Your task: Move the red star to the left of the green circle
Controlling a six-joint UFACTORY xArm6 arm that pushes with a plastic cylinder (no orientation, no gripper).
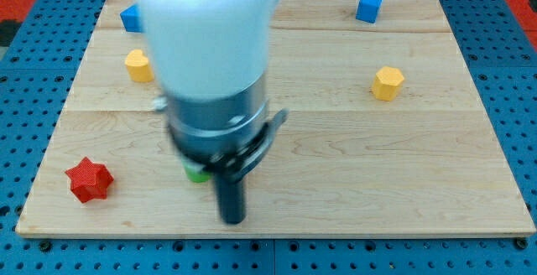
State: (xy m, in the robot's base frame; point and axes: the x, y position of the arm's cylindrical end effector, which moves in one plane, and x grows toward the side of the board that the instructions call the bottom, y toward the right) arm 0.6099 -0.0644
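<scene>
My tip rests on the wooden board near the view's bottom, holding nothing (it is a bare rod, with nothing to open or close). Just beside it, toward the view's left, a sliver of the green circle peeks from under the arm, which hides most of it. The red star sits well apart at the view's lower left. A yellow block and a blue block lie at upper left, another blue block and a yellow hexagon toward the right.
</scene>
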